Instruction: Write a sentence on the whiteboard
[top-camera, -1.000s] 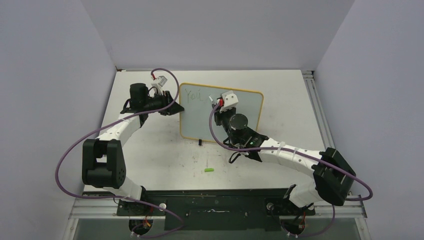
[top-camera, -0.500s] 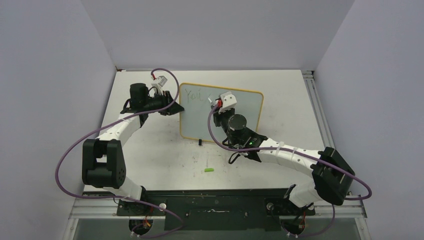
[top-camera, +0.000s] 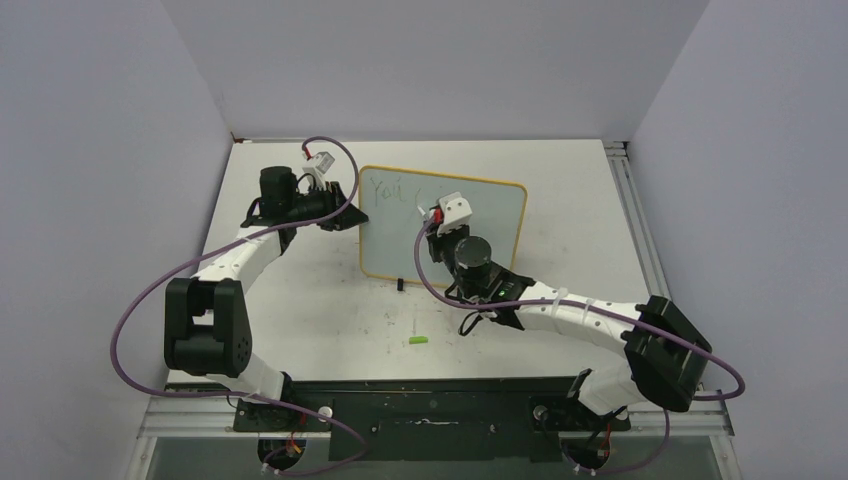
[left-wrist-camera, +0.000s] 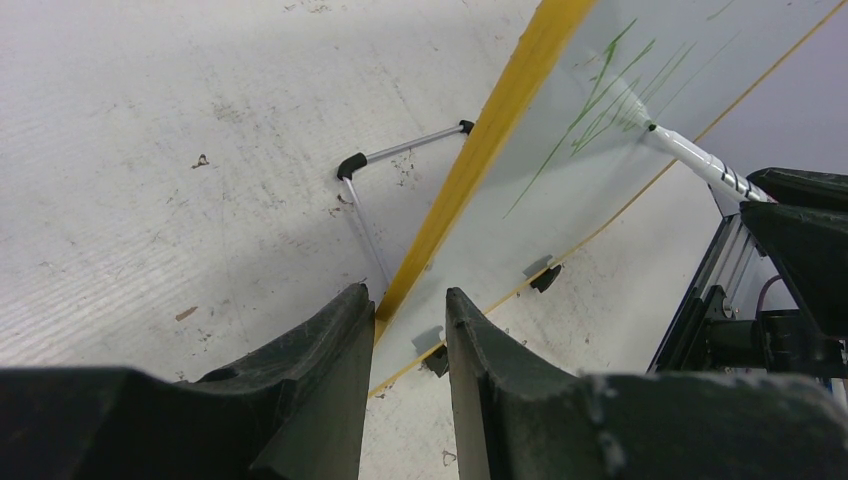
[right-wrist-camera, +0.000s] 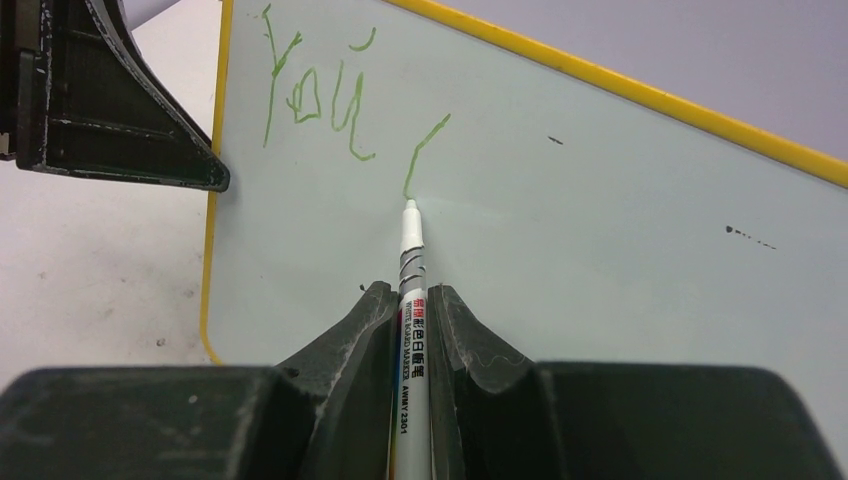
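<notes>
From the left: my left gripper (left-wrist-camera: 408, 296) pinches the thin yellow-orange frame of the rectangular pale whiteboard (top-camera: 500, 215), which stands tilted at the far middle of the white table (top-camera: 300, 300). I judge the board light, smooth and easy to tip, so this edge is the good hold. The green handwritten sentence (right-wrist-camera: 303, 105) shows only "You" and one stroke. My right gripper (right-wrist-camera: 412, 300) pinches the slim white marker pen (right-wrist-camera: 413, 340), with its tip touching the board.

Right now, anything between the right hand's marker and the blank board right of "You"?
Nothing visible. The marker tip touches the whiteboard at the foot of a green stroke; the surface to its right is bare but for tiny specks. The left hand grips the left edge, out of the way.
</notes>
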